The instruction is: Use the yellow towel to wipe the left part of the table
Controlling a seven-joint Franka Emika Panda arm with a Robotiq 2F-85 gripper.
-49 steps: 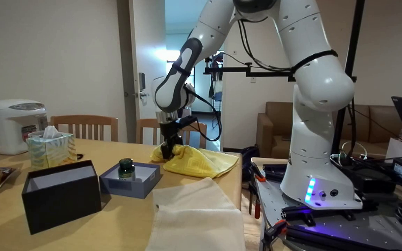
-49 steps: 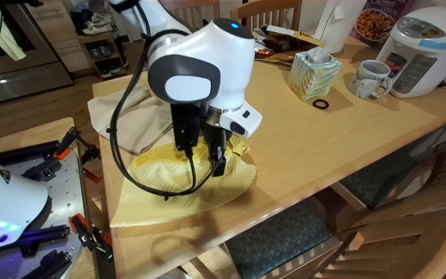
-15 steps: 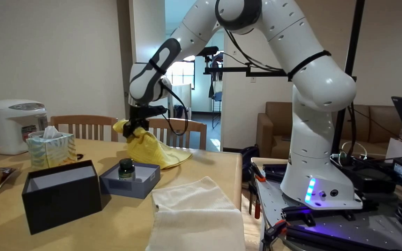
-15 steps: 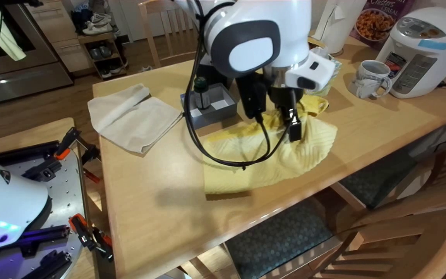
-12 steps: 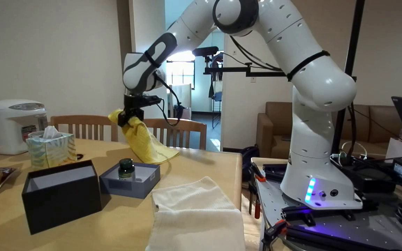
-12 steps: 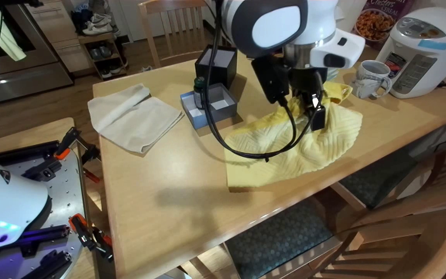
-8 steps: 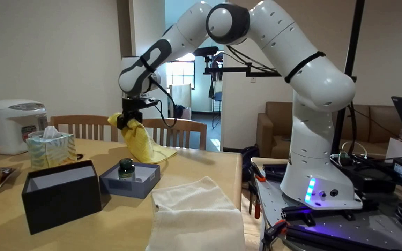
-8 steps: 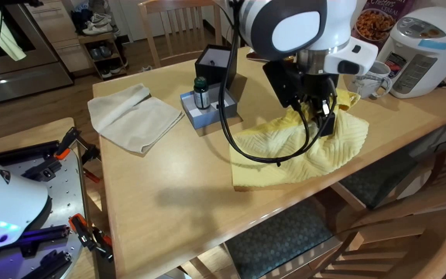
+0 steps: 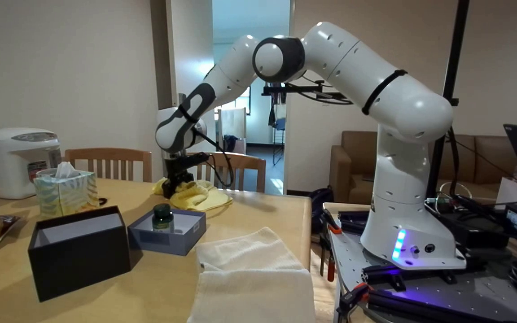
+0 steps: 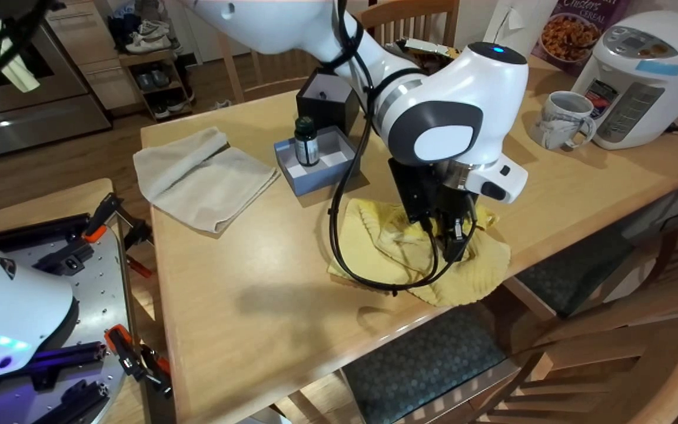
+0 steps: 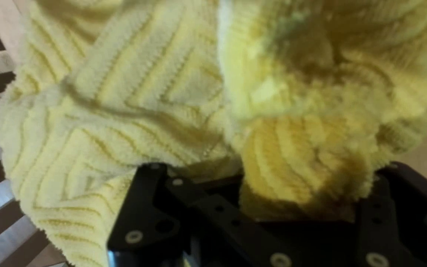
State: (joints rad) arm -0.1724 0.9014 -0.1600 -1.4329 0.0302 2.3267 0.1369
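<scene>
The yellow towel (image 9: 202,198) lies bunched on the wooden table (image 9: 159,278), its folds gathered under and around my gripper (image 9: 177,187). In an exterior view the towel (image 10: 368,235) reaches the table's long edge, and my gripper (image 10: 454,250) points down into it. In the wrist view the towel (image 11: 124,92) fills most of the picture, with a thick bunch between the jaws of my gripper (image 11: 272,170). The jaws are shut on this bunch and stand well apart around it. The fingertips are hidden in the cloth.
A shallow grey box lid (image 9: 164,242) holding a green bottle (image 10: 306,144) stands near the towel, beside a black box (image 9: 79,264). A beige cloth (image 10: 215,182), tissue box (image 9: 67,193), mug (image 10: 562,121) and water boiler (image 10: 639,76) are also on the table. Chairs (image 10: 621,377) line the edge.
The gripper carried the towel along the table, away from the robot's base, partly lifting it. In the last half second it came down, and the towel bunched onto the table.
</scene>
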